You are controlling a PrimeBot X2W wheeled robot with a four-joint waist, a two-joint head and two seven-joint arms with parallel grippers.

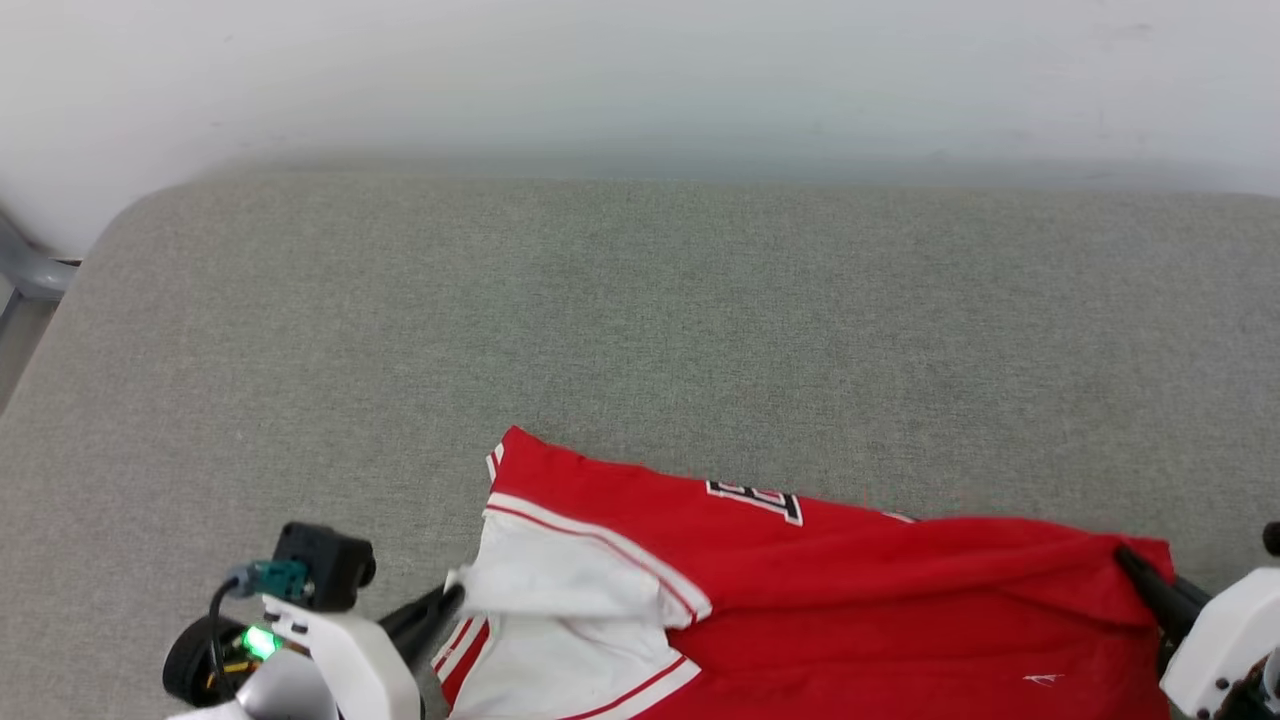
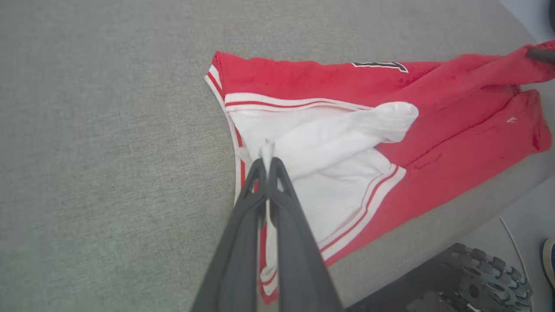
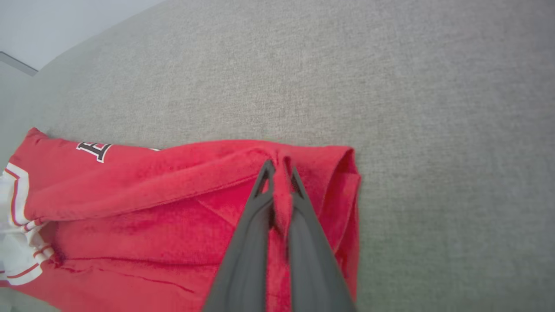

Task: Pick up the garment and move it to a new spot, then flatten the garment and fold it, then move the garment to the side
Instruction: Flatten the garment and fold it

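The garment [image 1: 850,590], a red jersey with white sleeves and striped trim, lies bunched along the near edge of the grey cushion; a bit of black lettering [image 1: 755,500] shows on a fold. My left gripper [image 1: 452,597] is shut on the white sleeve fabric [image 2: 267,149] at the garment's left end. My right gripper [image 1: 1125,555] is shut on a pinch of red cloth [image 3: 281,182] at its right end. In the left wrist view the garment [image 2: 347,143] stretches away to the right, just inside the cushion's near edge.
The grey cushioned surface [image 1: 640,320] spreads wide beyond the garment, up to a pale wall [image 1: 640,70]. A grey frame piece [image 1: 30,265] stands past the left corner. My wheeled base [image 2: 481,277] and the floor show below the cushion edge.
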